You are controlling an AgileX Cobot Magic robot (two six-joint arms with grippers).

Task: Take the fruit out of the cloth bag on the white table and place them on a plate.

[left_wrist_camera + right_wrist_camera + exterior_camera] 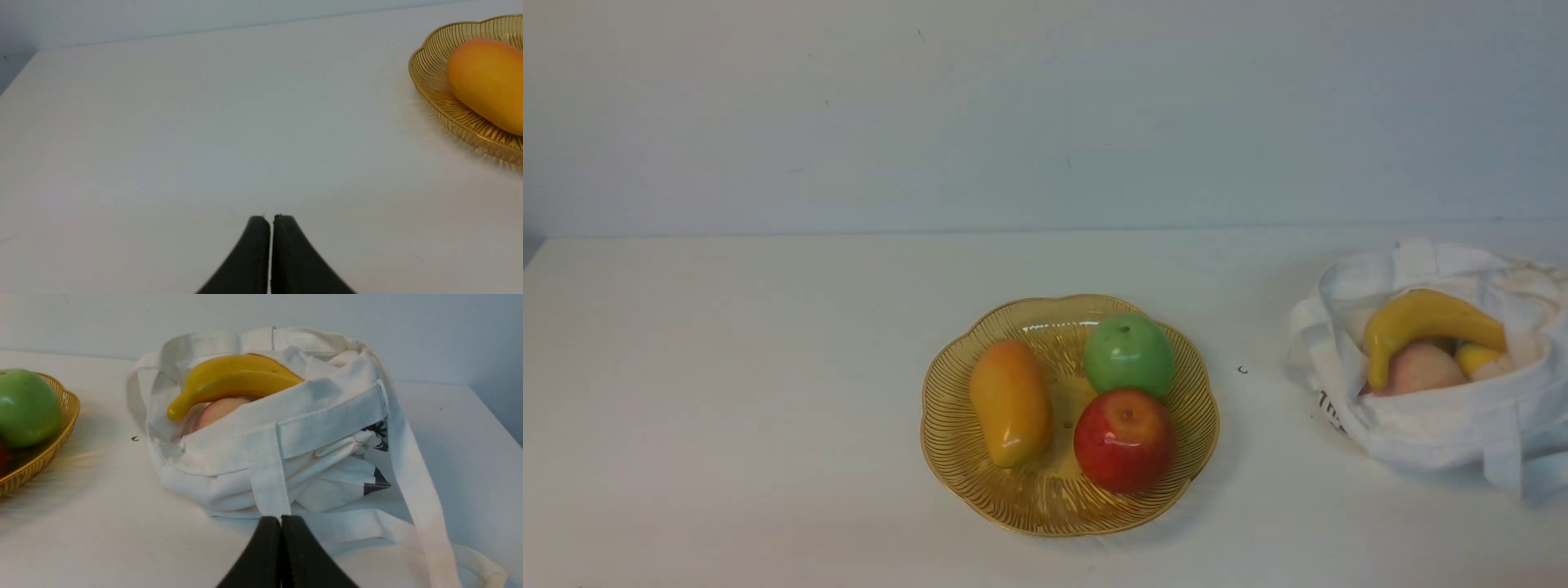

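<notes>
White table (768, 408), plain pale wall behind. Left gripper (271, 218): fingers pressed together, empty, over bare tabletop left of plate (956, 457). Right gripper (281, 518): fingers together, empty, at near side of cloth bag (1421, 425). On plate: mango (1009, 402), green apple (1129, 356), red apple (1125, 440). In bag, far right: banana (1421, 320) over peach (1421, 369), small yellow piece (1474, 357) beside.

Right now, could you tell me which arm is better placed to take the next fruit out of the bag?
The right. The right gripper faces the cloth bag, where the banana lies on top. The left gripper faces bare table beside the plate.
</notes>
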